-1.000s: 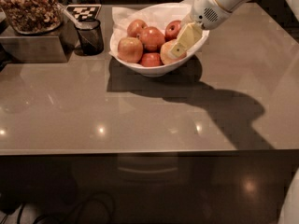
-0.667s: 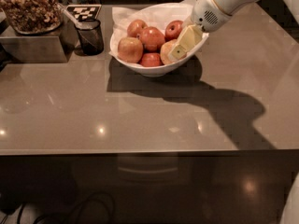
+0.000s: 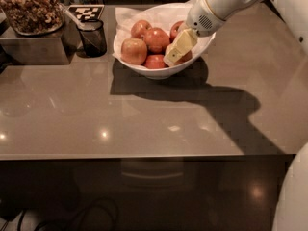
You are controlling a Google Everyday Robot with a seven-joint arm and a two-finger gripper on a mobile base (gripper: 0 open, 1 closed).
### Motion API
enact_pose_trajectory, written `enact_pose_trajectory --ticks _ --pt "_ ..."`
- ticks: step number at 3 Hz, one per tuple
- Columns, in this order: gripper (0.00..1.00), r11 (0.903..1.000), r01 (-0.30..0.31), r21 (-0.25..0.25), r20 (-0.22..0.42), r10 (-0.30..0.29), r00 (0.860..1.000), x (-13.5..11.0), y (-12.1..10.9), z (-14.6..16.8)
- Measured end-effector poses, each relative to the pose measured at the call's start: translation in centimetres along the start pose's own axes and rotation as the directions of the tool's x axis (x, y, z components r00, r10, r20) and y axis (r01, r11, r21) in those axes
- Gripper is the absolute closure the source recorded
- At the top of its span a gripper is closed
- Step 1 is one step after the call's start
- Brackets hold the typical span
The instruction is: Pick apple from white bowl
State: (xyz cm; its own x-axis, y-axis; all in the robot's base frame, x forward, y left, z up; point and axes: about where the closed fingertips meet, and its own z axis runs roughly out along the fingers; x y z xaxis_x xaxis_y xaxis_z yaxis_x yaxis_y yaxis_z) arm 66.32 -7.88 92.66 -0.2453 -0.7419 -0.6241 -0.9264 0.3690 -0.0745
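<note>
The end effector has edged leftward, seemingly deeper into the white bowl

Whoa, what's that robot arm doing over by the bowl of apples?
The robot is after one of the apples in the white bowl. Its arm reaches in from the upper right, and its claw sits low at the bowl's right side, against the apples. No apple is lifted out yet.
</note>
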Motion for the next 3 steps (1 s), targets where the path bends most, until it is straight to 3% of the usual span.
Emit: enact_pose_trajectory --ticks 3 --pt "0.21 0.9987 -0.049 0.015 -0.04 0.05 0.998 1.9 -0.2 0.4"
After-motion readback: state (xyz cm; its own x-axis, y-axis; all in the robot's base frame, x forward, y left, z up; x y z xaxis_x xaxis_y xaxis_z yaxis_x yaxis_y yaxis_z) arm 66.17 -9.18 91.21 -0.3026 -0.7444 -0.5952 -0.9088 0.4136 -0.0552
